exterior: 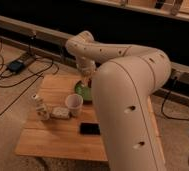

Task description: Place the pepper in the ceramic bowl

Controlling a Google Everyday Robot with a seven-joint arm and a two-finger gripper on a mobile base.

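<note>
- While the arm reaches across the counter (63, 137), gripper (86, 79) hangs just above the ceramic bowl (82, 90), at the bowl's far side.
- Pepper not visible; can't say where it is.
- White cup (74, 104) just in front of bowl, black phone (89, 129) nearer the front edge.
- Small bottle (39, 106) and packet (60, 113) left of cup.

From my seat the arm (130, 95) covers the right part of the bowl (82, 89) and the table (53, 135) beyond it. The gripper (86, 79) hangs just above the bowl, mostly lost against the arm. I cannot make out the pepper anywhere near the bowl.
</note>
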